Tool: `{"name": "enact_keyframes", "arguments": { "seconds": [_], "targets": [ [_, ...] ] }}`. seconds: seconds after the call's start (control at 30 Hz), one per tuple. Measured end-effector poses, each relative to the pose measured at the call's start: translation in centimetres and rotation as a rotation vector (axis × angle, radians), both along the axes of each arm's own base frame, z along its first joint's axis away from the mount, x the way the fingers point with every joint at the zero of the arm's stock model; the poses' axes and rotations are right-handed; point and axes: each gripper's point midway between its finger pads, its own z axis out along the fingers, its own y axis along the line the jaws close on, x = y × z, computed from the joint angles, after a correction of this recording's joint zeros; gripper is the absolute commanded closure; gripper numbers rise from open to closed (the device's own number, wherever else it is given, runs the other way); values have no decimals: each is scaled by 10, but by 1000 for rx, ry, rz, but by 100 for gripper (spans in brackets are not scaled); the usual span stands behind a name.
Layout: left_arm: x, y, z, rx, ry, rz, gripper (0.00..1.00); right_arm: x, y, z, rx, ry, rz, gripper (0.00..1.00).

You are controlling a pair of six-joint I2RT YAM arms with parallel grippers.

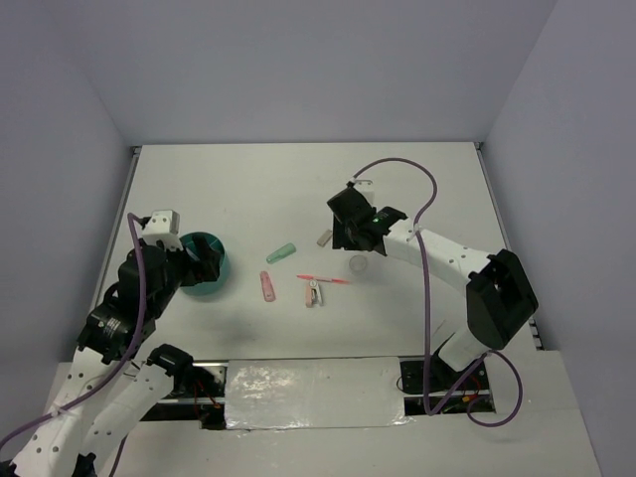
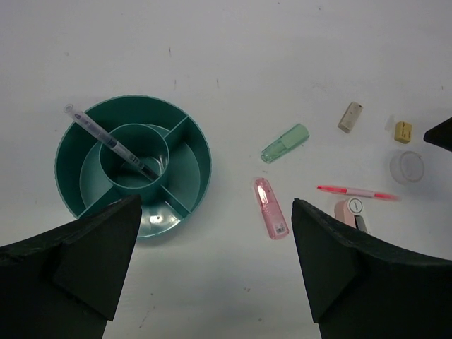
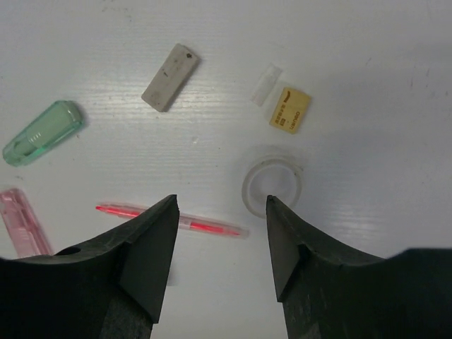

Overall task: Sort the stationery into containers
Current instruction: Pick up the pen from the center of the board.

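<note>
Now left gripper (image 2: 215,212) and right gripper (image 3: 222,205) hang spread, holding nothing.
Left over the organizer (image 2: 201,152) with a dark pen (image 2: 113,145) across it; right near the tape ring (image 3: 248,185).

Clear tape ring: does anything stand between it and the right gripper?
Nothing visible does. The clear tape ring lies on bare table just beyond the right gripper; the thin pink pen lies beside it, not across it.

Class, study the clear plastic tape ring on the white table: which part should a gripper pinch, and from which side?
The clear plastic tape ring lies flat, opening upward, sides low. So probably pinch its thin wall from straight above, one finger in the hole, one outside.
</note>
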Motion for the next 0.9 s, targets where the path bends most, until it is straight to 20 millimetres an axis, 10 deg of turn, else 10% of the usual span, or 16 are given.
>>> {"name": "enact_keyframes", "arguments": {
  "seconds": [0.4,0.9],
  "targets": [
    [-2,-9,-1,2,5,-43,1,-19,51,-23,-20,62,359,41],
    [-3,-14,-2,5,10,-65,1,-53,50,-47,-170,136,890,50]
  ]
}}
